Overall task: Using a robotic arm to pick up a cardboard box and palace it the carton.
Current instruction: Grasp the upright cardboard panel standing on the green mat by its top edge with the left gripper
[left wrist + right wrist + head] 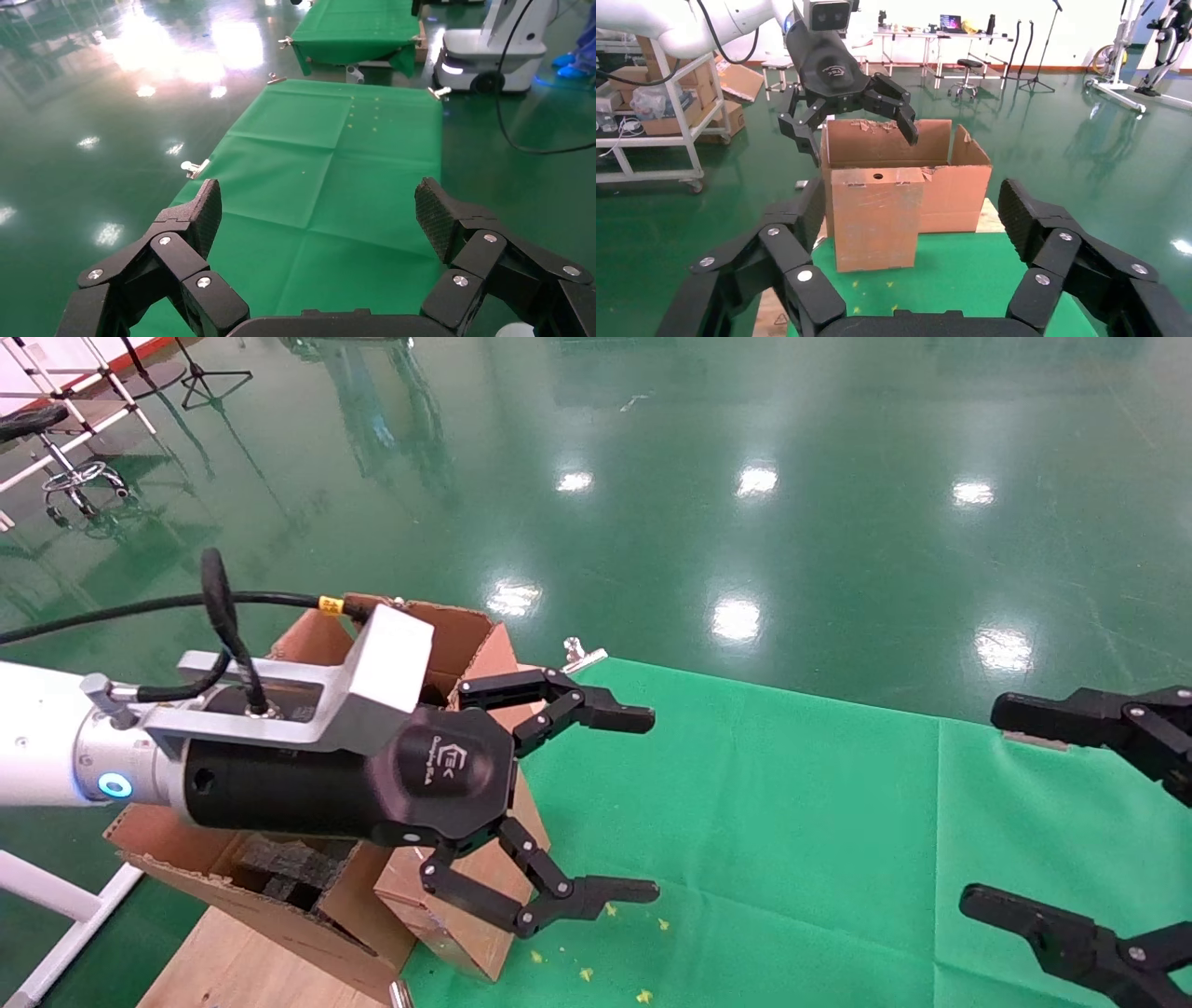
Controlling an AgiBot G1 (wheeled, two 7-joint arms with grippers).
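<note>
Here the left end effector (pixel 643 803) of the robotic arm (pixel 56 747) hangs released, its two black fingers spread wide with nothing between them, just above and in front of the carton (pixel 307 896). The carton sits directly behind and beneath the end effector's palm, its ragged flaps standing up, and black foam blocks (pixel 289 868) show inside it under the wrist. In the right wrist view the small cardboard box, with a round hole (pixel 877 176), stands against the carton's near face, below the left end effector's fingertips. Ahead of the open fingers stretches the bench (pixel 792 822), covered in green cloth, with a few yellow specks (pixel 587 973) lying on it just below the lower finger. The right end effector (pixel 1024 822) is parked well apart across the bench, likewise released, its fingers spread and holding nothing.
</note>
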